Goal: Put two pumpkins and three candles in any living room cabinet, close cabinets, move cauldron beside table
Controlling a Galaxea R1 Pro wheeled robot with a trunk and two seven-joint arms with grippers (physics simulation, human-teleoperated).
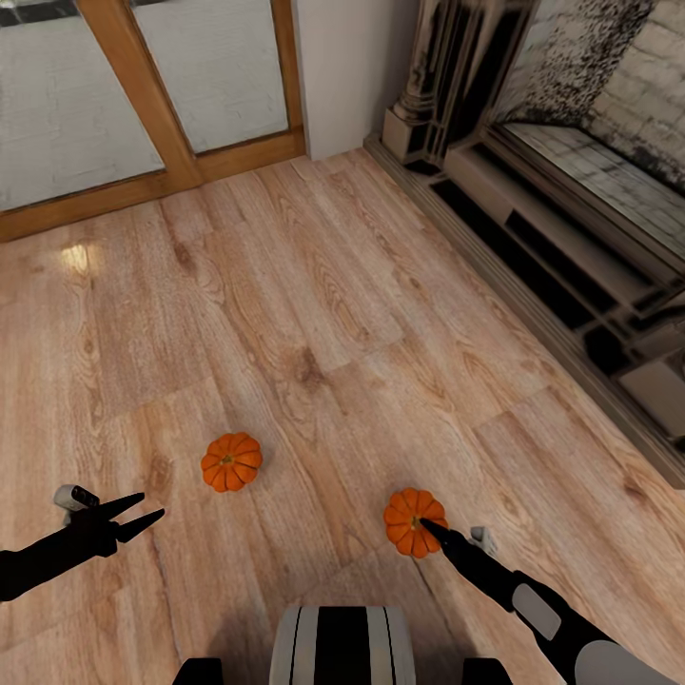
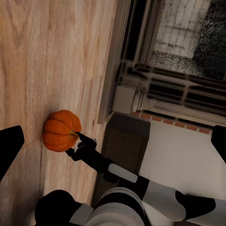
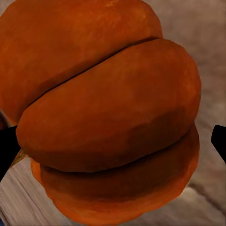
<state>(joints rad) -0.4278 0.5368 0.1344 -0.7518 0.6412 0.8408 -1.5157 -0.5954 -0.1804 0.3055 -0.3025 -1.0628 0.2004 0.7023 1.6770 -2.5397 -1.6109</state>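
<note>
You have two pumpkins on the wooden floor (image 1: pixel 333 285). Your right tool (image 1: pixel 430 525) is spread around the nearer pumpkin (image 1: pixel 412 520), its fingers at both sides; whether they touch it you cannot tell. Your left tool (image 1: pixel 141 509) is spread and holds nothing, arm low and extended. The second pumpkin (image 1: pixel 231 461) lies just beyond it, apart.

Head looks down; wrists share one pumpkin (image 3: pixel 108 113).

Two pumpkins (image 1: pixel 231 461) (image 1: pixel 412 521) on floor (image 1: pixel 333 314); R tool (image 1: pixel 430 525) at right one, maybe touching.
</note>
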